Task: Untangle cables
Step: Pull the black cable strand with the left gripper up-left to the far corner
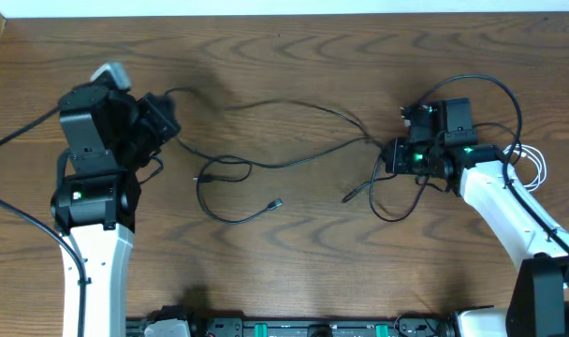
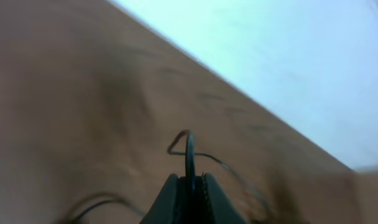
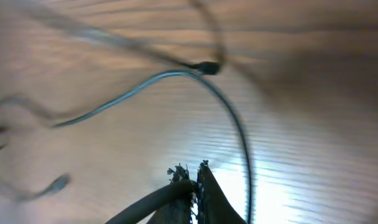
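Note:
Two thin black cables (image 1: 294, 161) lie tangled across the middle of the wooden table, crossing near its centre. One plug end (image 1: 277, 202) and another plug end (image 1: 348, 197) rest loose on the wood. My left gripper (image 1: 170, 124) is at the left end of the tangle. In the left wrist view it (image 2: 190, 182) is shut on a black cable (image 2: 189, 149) that rises from between the fingers. My right gripper (image 1: 390, 155) is at the right end, shut (image 3: 195, 182) on a black cable (image 3: 158, 199). A white cable (image 1: 535, 165) loops beside the right arm.
The table's far edge (image 1: 284, 13) meets a pale surface. Thick black robot wires (image 1: 22, 131) (image 1: 495, 89) run off the left side and arch over the right wrist. A loop of black cable (image 1: 389, 212) lies just in front of the right gripper.

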Tool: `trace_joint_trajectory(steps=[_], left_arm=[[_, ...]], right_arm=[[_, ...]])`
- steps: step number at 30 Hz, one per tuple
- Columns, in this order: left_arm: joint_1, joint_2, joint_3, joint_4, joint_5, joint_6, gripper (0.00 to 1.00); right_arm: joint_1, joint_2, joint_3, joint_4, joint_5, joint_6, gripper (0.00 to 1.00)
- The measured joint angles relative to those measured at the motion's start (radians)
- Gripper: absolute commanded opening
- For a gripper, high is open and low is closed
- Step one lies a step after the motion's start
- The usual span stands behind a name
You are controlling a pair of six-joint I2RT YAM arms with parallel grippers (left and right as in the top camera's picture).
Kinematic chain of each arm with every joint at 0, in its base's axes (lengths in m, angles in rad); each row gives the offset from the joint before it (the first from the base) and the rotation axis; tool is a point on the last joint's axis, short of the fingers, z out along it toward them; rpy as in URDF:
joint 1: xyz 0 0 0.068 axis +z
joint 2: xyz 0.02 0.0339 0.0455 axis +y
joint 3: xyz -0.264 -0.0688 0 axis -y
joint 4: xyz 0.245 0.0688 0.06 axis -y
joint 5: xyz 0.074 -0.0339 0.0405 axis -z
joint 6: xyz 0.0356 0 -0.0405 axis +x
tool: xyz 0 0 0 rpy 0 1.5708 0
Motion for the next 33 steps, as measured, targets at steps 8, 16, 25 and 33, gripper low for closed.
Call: trace_joint_trajectory(steps=[8, 16, 25, 33], left_arm=[[0.077, -0.002, 0.0, 0.181, -0.164, -0.159, 0.08], [0.136, -0.061, 0.0, 0.497, -0.02, -0.201, 0.08], [0.138, -0.071, -0.002, 0.872, 0.311, -0.352, 0.08], [0.138, -0.078, 0.0, 1.27, 0.48, -0.605, 0.08]], right_arm=[[0.0, -0.095, 0.002, -0.036, -0.01, -0.072, 0.01], [0.001, -0.072, 0.001, -0.159, 0.168, -0.082, 0.01], [0.01, -0.071, -0.002, -0.135, 0.206, -0.082, 0.01], [0.009, -0.067, -0.037, -0.119, 0.211, -0.081, 0.01]])
